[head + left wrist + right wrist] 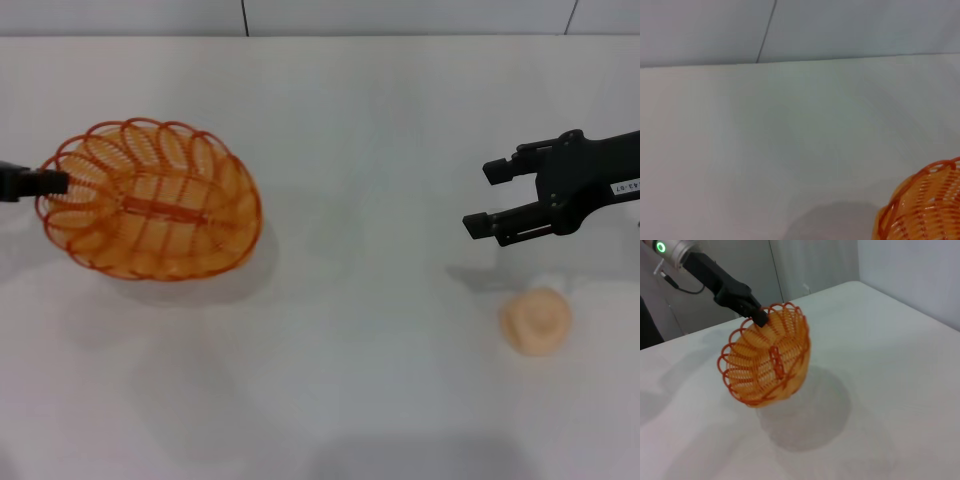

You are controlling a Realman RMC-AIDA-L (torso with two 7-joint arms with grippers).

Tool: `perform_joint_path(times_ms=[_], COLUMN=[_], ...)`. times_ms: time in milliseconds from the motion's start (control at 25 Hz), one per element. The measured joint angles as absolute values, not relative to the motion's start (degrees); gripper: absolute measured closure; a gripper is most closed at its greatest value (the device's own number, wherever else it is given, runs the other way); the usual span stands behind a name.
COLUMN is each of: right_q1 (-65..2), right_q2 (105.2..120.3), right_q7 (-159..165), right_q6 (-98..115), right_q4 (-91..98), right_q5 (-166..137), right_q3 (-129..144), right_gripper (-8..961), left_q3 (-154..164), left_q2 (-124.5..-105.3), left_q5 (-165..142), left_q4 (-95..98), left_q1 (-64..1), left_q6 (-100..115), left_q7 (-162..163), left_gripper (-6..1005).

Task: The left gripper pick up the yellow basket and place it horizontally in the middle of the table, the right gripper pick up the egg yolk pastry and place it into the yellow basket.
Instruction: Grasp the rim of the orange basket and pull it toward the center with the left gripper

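1. The left gripper (52, 182) reaches in from the left edge of the head view and has its fingers pinched on the scalloped rim of the yellow basket (150, 200), at the basket's left end.
2. In the right wrist view the same left gripper (757, 317) clamps the basket's (767, 362) upper rim, and the basket hangs tilted with its open side turned toward that camera. It is lifted off the table (880, 365), with its shadow lying on the surface below it.
3. A green ring light (660, 247) glows on the left arm's pale segment in the right wrist view.
4. The basket sits over the left part of the table (350, 120) in the head view, well apart from the other task thing.
5. The left wrist view catches only a corner of the basket (925, 210) against the bare tabletop (765, 140) and the wall (840, 25) behind it.
6. The right gripper (490, 198) is on the right side of the head view, its two black fingers spread wide with nothing between them. A small white label (626, 186) shows on its body.
7. The egg yolk pastry (536, 320) rests on the table on the right, near the right gripper and on the side toward the robot, not touching it.
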State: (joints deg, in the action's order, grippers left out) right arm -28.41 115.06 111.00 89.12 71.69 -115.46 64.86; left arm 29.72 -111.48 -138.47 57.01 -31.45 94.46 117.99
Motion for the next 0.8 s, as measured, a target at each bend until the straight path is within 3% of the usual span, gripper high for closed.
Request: perform_joint_path(times_ms=[320, 800], right_q1=[-28.92, -29.26], right_q2=[115.11, 115.03], right_q7=[111.18, 111.04], right_q6=[89.0, 89.51], right_q4=[71.82, 71.99], right_q5=[-115.35, -115.21], right_q3=[64.77, 63.11], right_gripper=[162, 162], left_q3=[34.56, 41.83], left_q2=[-112.38, -111.07], left_q5=[-138.95, -140.95], left_q4=[55.47, 55.14], left_q1=[-34.17, -37.55], left_q6=[93.48, 94.69], left_q7=[130.3, 147.09], left_gripper=[931, 930])
